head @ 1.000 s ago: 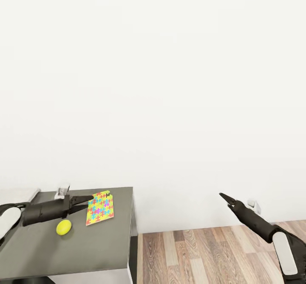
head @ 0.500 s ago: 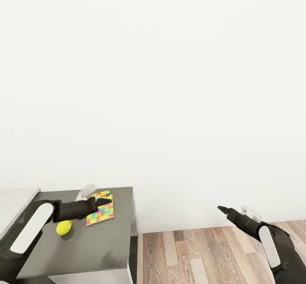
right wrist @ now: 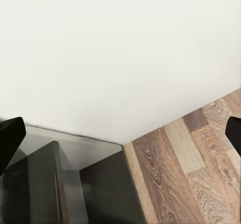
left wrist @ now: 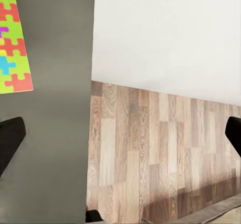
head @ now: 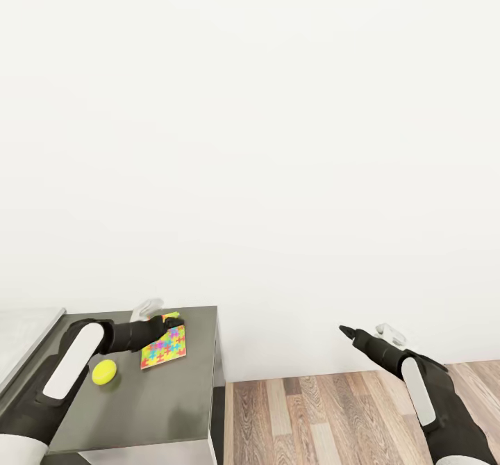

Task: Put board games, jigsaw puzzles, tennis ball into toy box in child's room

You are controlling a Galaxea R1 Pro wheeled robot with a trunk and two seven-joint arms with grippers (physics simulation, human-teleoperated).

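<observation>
Your left tool sits over the puzzle's far edge on the dark desk, fingers apart. Ball lies left of the puzzle. Right tool hangs above the floor, fingers spread.

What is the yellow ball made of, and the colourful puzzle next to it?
The tennis ball looks smooth and matte, maybe felt or rubber; no fuzz or seam shows. The jigsaw puzzle looks like thin printed cardboard: flat, with bright interlocking shapes.

Jigsaw puzzle on dark-grey cabinet top, beside wood-plank floor.
</observation>
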